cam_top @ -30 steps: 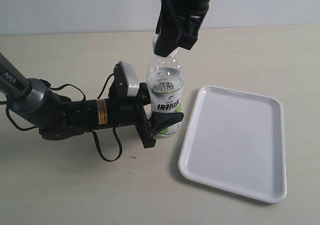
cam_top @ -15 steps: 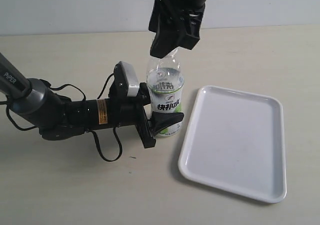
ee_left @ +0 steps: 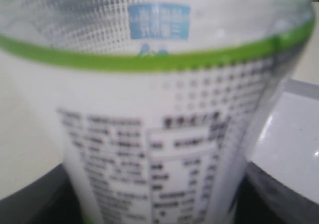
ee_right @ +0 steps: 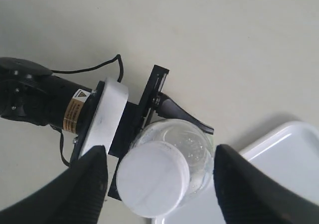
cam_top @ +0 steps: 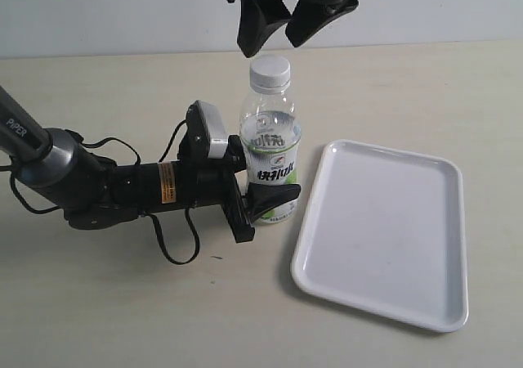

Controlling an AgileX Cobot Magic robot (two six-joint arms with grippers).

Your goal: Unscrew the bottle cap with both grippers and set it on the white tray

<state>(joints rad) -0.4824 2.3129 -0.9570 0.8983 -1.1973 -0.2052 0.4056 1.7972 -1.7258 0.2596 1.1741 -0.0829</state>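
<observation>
reaching in from the left of the bottle (cam_top: 270, 143), the left arm (cam_top: 73, 180) lies low over the beige table (cam_top: 122, 302), a grey-white block (cam_top: 208, 131) with loose black cables (cam_top: 176, 249) at its wrist. the left gripper (cam_top: 263, 208) is clenched on the bottle's lower body, one finger in front of the label and the other behind it. the left wrist view is filled by the blurred label (ee_left: 164, 134) with its green band, a dark finger (ee_left: 30, 204) at each lower corner pressed against the bottle's sides.

the bottle stands upright on the table, clear above and wrapped in the white-and-green label below. the bottle cap (cam_top: 270, 71) sits on the bottle's neck.

directly above the bottle hangs the right gripper (cam_top: 270, 47), its jaws released and spread wider than the cap, with a gap between the fingertips and the cap's top. in the right wrist view the cap (ee_right: 152, 179) shows as a white disc between the two black fingers (ee_right: 89, 189), neither one touching it.

just to the right of the bottle lies the white tray (cam_top: 384, 229), flat on the table, its near long rim close to the bottle's base but not touching it.
</observation>
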